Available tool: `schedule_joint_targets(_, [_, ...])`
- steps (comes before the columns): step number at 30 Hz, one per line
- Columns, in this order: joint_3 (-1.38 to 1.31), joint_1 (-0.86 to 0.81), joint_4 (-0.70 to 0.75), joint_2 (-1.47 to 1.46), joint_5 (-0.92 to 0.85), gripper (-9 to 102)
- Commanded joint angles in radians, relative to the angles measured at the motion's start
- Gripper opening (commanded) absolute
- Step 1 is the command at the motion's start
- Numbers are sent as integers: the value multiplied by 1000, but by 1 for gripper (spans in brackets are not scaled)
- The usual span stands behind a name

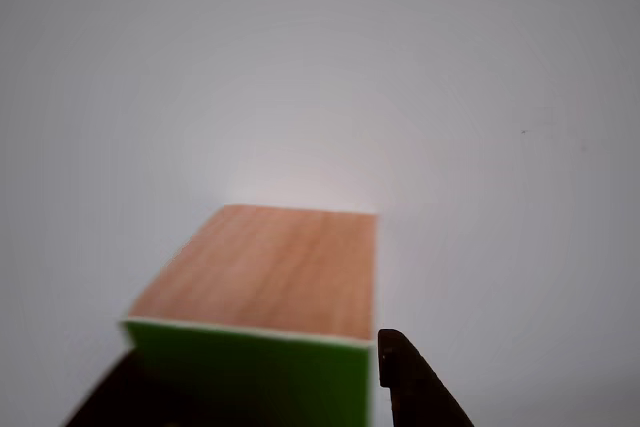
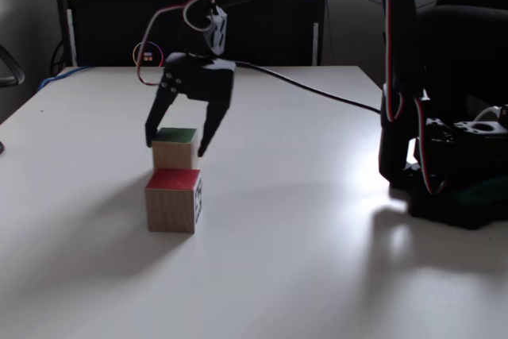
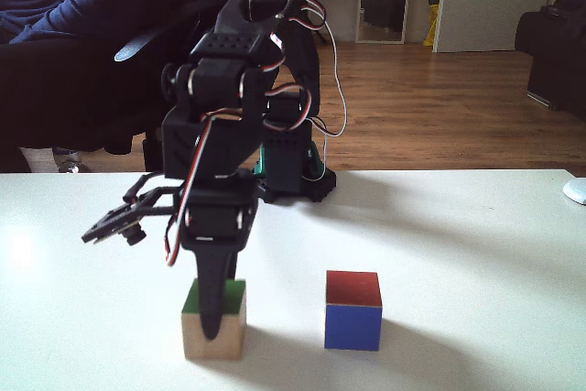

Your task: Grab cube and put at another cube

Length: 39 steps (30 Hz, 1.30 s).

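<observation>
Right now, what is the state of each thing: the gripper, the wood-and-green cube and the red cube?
gripper: open, fingers down either side of the wood cube, not closed on it.
wood cube: upright on the table, green face up, not lifted.
red cube: upright on the table, red face up, free; a gap to the wood cube in a fixed view.

End effector (image 2: 174,147) spread, straddling cube (image 2: 175,148).

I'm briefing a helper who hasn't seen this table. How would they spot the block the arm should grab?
On the white table, look under the black gripper. The cube sits between its fingers: pale wood sides, green top. The other cube beside it has a red top.
</observation>
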<state>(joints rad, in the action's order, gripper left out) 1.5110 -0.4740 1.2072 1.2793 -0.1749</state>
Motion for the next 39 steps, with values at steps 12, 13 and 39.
schedule_joint_targets(12, [192, 69, -64, 316, 31, 9])
schedule_joint_targets(13, [216, 89, -64, 354, 41, 9])
schedule_joint_targets(39, [160, 440, 77, 451, 247, 10])
